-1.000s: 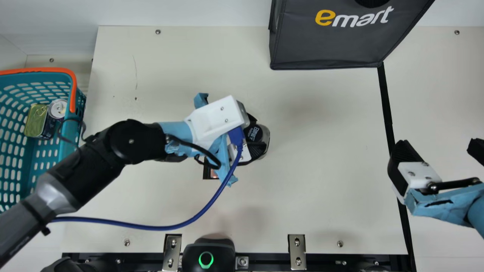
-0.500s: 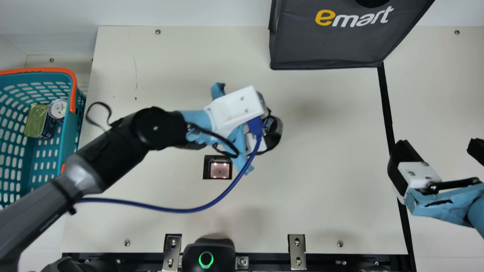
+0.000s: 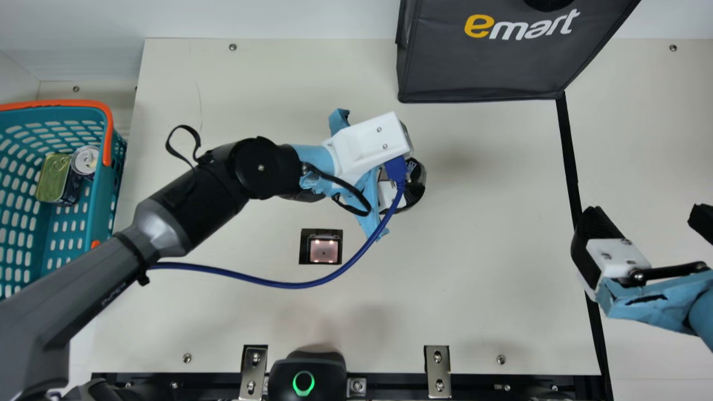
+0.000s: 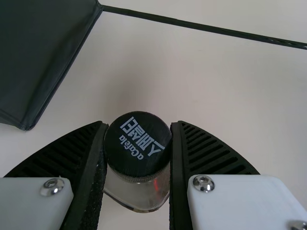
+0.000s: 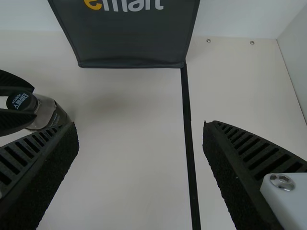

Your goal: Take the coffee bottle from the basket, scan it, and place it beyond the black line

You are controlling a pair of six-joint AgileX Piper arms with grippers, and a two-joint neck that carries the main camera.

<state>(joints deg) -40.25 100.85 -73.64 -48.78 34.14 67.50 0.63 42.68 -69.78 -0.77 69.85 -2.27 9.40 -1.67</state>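
Observation:
My left gripper [image 3: 409,177] is over the middle of the table in the main view, shut on the coffee bottle [image 3: 418,177]. In the left wrist view the bottle's black cap [image 4: 138,144] sits between the two ribbed fingers of the left gripper [image 4: 138,151], its clear body below. The right wrist view shows the bottle [image 5: 45,111] tilted in that grip. My right gripper [image 3: 646,223] stands open and empty at the right, over the black line [image 3: 569,161]; its fingers are wide apart around the line in its wrist view, where the left gripper appears again.
The teal basket [image 3: 103,206] at the left holds cans [image 3: 55,177]. A lit scanner window [image 3: 324,249] is set in the table, left of and nearer than the bottle. A dark bag [image 3: 490,61] stands at the back. A blue cable [image 3: 295,285] hangs from the left arm.
The left arm has carried the bottle to the right and somewhat toward the back, uncovering the scanner window. My right arm has kept still.

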